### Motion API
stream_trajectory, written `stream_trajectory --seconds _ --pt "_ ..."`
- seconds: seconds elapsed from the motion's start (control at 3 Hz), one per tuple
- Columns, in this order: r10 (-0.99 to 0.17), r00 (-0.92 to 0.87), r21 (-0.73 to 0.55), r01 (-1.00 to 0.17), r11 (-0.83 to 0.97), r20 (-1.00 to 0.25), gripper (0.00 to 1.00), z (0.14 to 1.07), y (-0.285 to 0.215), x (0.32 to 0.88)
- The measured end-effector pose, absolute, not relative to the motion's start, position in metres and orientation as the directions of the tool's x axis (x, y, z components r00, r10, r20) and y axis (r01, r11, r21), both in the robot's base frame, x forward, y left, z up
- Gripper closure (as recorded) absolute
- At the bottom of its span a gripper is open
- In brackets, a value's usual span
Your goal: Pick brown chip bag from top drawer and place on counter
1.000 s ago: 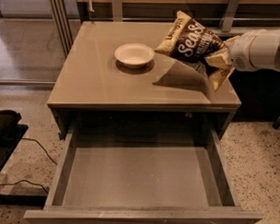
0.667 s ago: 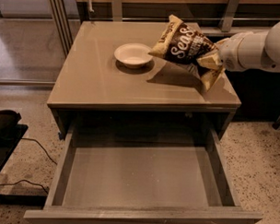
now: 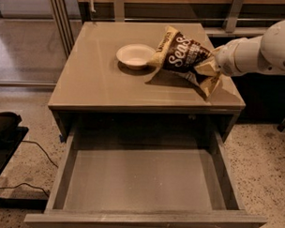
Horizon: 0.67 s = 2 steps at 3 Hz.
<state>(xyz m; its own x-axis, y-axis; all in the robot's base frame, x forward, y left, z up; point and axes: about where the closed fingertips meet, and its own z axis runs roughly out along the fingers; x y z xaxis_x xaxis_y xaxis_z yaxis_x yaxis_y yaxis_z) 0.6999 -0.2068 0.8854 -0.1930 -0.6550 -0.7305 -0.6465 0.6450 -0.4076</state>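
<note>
Since the earlier frames, the brown chip bag point(image 3: 182, 54) had been carried a little leftward and lower over the tabletop point(image 3: 96, 81). The end effector point(image 3: 215, 66) had been drawn in with it from the right edge of the frame. The bag was held tilted above the upper right part of the tabletop, with its shadow cast just beneath it. Its left tip was seen just beside the white bowl point(image 3: 135, 55). Whether its lower right corner touched the surface could not be told. The end effector was opening at the bag's crumpled right end, with the white arm point(image 3: 262, 47) stretched out behind it.

The bag was judged to be light, soft and crinkly, with a slick film. A hold on the flat sealed end was judged safest, since the puffed middle could be crushed.

The right edge of the tabletop lay close under the bag's lower corner, so a release there was judged risky. More bare surface was offered towards the centre and lower left of the tabletop. The top drawer point(image 3: 140, 181) stood pulled out below the front edge, in the lower half of the frame.
</note>
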Motion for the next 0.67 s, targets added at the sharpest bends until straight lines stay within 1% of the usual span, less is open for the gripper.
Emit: stream_trajectory --seconds 0.67 --pt "-0.655 -0.193 -0.408 -0.647 0.645 -0.731 0.35 0.8854 -0.2067 0.6999"
